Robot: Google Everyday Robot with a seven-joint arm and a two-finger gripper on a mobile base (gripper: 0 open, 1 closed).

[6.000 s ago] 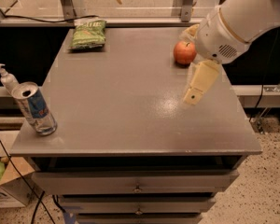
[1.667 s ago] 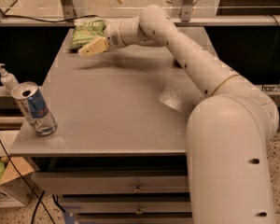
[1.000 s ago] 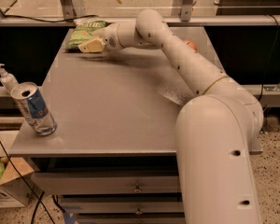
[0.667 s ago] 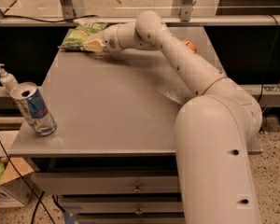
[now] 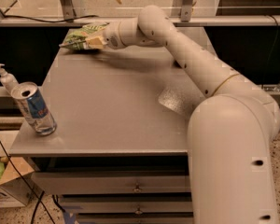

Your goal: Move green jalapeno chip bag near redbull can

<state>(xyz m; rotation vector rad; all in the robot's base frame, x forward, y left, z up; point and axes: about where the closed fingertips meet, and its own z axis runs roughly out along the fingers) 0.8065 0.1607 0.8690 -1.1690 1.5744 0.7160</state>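
The green jalapeno chip bag (image 5: 81, 37) is at the far left of the grey table (image 5: 116, 106), tilted. My gripper (image 5: 94, 41) is shut on the bag's right end, with the arm reaching across from the right. The redbull can (image 5: 34, 108) stands upright at the table's front left corner, well apart from the bag.
A white pump bottle (image 5: 7, 78) stands just beyond the table's left edge behind the can. My arm's large body (image 5: 233, 143) fills the right foreground. A metal frame (image 5: 65, 1) runs behind the table. Drawers (image 5: 135, 185) are below the tabletop.
My gripper reached the bag, tilted it, shifting it slightly left, and has just closed on it. The can has not moved.
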